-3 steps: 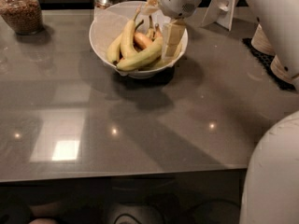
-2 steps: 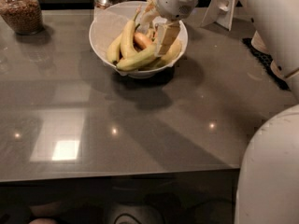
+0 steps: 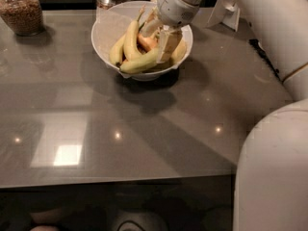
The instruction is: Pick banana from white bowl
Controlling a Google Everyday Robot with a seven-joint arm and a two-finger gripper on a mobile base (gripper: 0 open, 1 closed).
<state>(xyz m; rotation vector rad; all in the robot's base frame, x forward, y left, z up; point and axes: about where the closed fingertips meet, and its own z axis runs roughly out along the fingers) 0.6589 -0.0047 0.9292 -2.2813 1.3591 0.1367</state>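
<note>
glossy grey surface (image 3: 144,129), a white bowl (image 3: 103,37) of fruit near its far edge.
the gripper (image 3: 156,38) reaches into the bowl, fingers (image 3: 167,44) spread over the pile; the banana (image 3: 139,63) lies along the near rim, beside a paler banana (image 3: 131,37) and an orange-brown fruit (image 3: 146,42). a jar (image 3: 21,11) stands far left.

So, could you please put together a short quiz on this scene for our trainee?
1. True or false: the gripper is at the white bowl, among the fruit.
2. Where is the jar of brown contents? A) far left of the view B) right of the bowl C) inside the bowl
3. Fill in: the banana lies along the bowl's ___ rim (near/far).
Key: 1 true; 2 A; 3 near.
</note>
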